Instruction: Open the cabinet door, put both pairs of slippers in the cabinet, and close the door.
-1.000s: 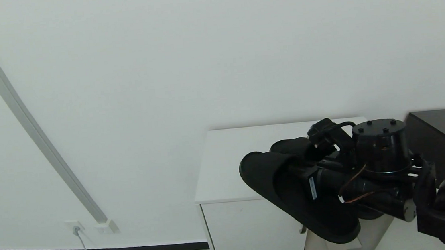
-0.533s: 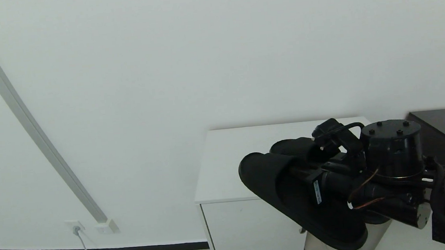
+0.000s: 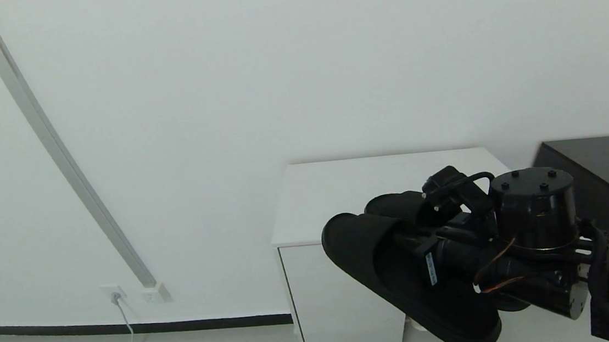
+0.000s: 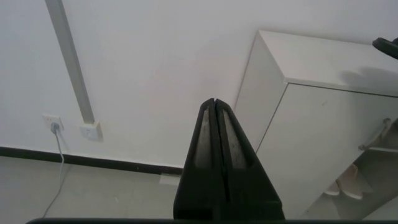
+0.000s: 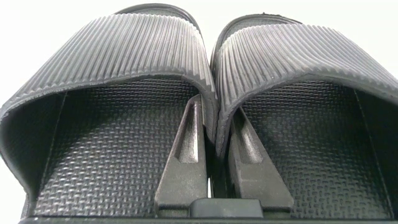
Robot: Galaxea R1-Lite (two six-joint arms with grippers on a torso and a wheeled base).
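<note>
Two black slippers (image 3: 366, 248) hang as a pair from the right hand (image 5: 214, 111), whose fingers are narrowed onto the two inner strap edges, pinching them together. The pair is in the air in front of the white cabinet (image 3: 340, 201). The left hand (image 4: 214, 107) is closed flat and empty, off to one side. Done well, this step needs a firm pinch, with the pair entering level and clear of the opening's edge. Inside the opening, a pale pair (image 4: 348, 182) seems to lie on a shelf
</note>
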